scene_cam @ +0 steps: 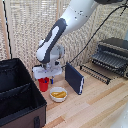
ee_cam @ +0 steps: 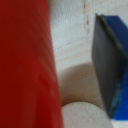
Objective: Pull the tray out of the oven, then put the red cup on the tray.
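The red cup (scene_cam: 44,85) stands on the wooden table, just left of a white bowl in the exterior view. My gripper (scene_cam: 45,79) is down over the cup's rim, fingers on either side of it. Whether they press on the cup cannot be made out. In the wrist view the red cup (ee_cam: 25,65) fills one whole side, very close, and no fingers show. The oven (scene_cam: 116,49) sits at the exterior view's right. The dark wire tray (scene_cam: 106,61) sticks out from its front, low over the table.
A white bowl (scene_cam: 58,94) with yellow food sits beside the cup. An upright dark blue slab (scene_cam: 75,78) stands between bowl and oven, and shows as the blue slab (ee_cam: 110,65) in the wrist view. A large black case (scene_cam: 17,95) fills the exterior view's left.
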